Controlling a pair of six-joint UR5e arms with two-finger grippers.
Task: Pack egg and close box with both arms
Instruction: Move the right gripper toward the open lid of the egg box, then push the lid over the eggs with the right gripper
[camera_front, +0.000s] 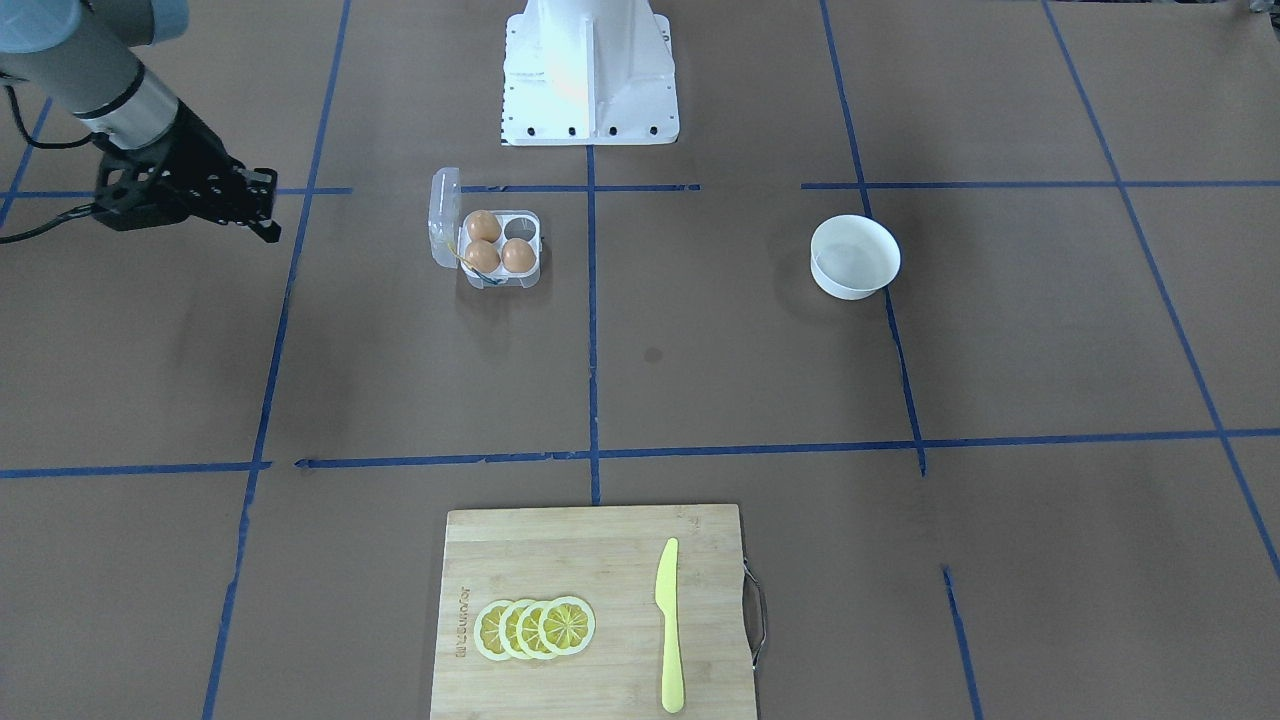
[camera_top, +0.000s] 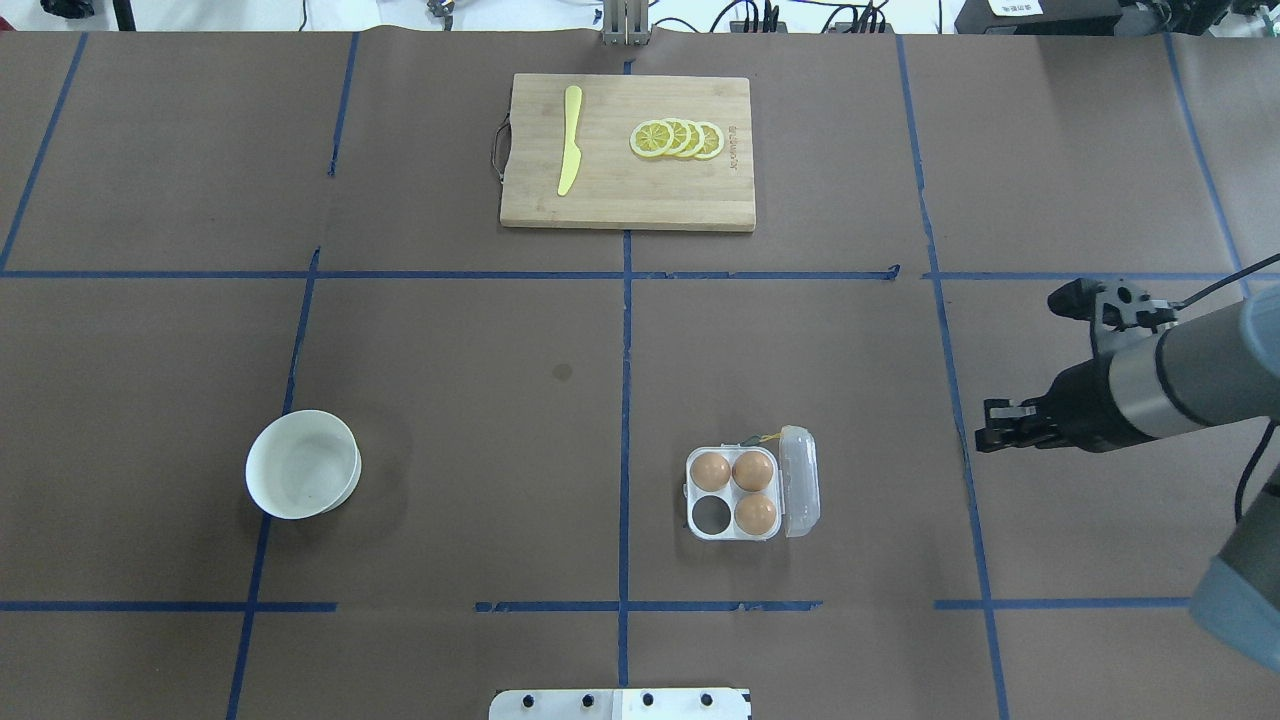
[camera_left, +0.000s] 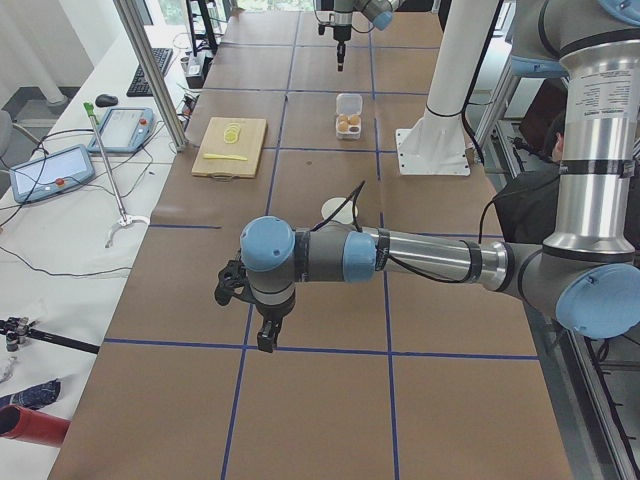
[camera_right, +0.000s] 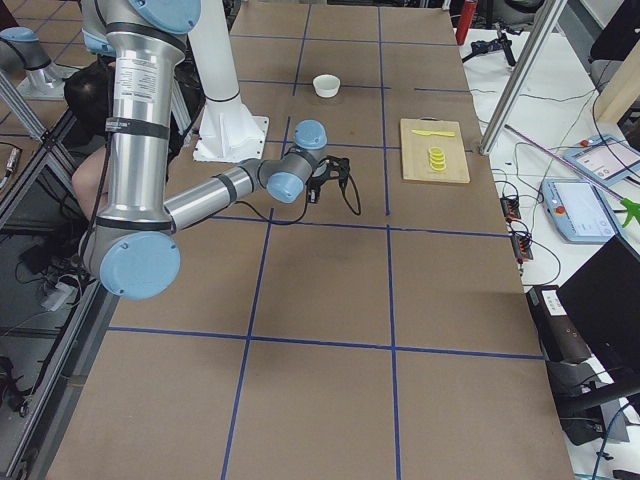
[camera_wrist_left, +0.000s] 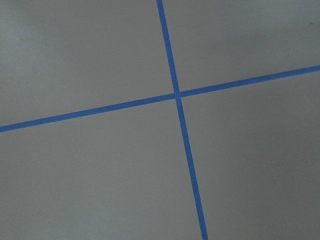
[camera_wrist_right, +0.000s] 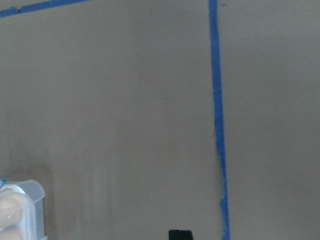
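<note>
The clear box (camera_top: 735, 530) stands open on the table, its lid (camera_top: 801, 480) hinged up on the side toward my right arm. Three brown eggs fill three cells (camera_top: 753, 470); the fourth cell (camera_top: 711, 512) is empty. The box also shows in the front view (camera_front: 500, 240). My right gripper (camera_top: 985, 435) hovers to the right of the box, well apart from it, shut and empty; it also shows in the front view (camera_front: 268, 212). My left gripper (camera_left: 265, 345) shows only in the left side view, far from the box, and I cannot tell its state.
An empty white bowl (camera_top: 300, 465) sits on the robot's left side. A wooden cutting board (camera_top: 625, 200) with a yellow knife (camera_top: 570, 140) and lemon slices (camera_top: 678, 138) lies at the far edge. The white pedestal (camera_front: 590, 80) stands at the robot's edge.
</note>
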